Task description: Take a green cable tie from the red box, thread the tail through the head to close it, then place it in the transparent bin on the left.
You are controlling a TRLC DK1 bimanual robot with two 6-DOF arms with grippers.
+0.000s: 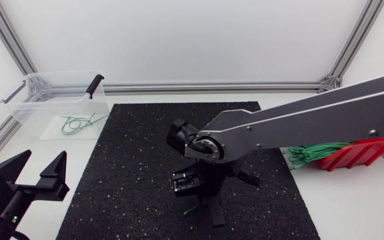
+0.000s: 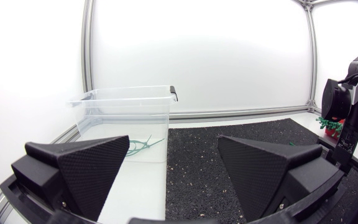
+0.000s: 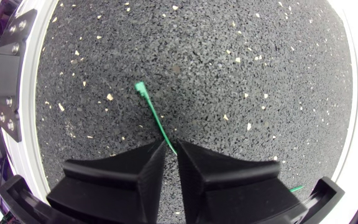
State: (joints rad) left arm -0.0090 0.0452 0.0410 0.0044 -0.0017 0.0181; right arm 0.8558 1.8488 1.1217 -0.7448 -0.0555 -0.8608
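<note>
1. right wrist view: the matte black right gripper (image 3: 171,148) is clamped on a thin green plastic cable tie (image 3: 153,112). its head juts ahead over the black speckled rubber mat (image 3: 241,56), probably kept exposed for threading.
2. the left gripper (image 1: 43,163) hangs with fingers spread near the clear plastic bin (image 1: 52,75).

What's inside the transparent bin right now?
Green cable ties lie looped on the floor of the transparent bin; the tangle hides how many. Nothing else shows inside.
</note>
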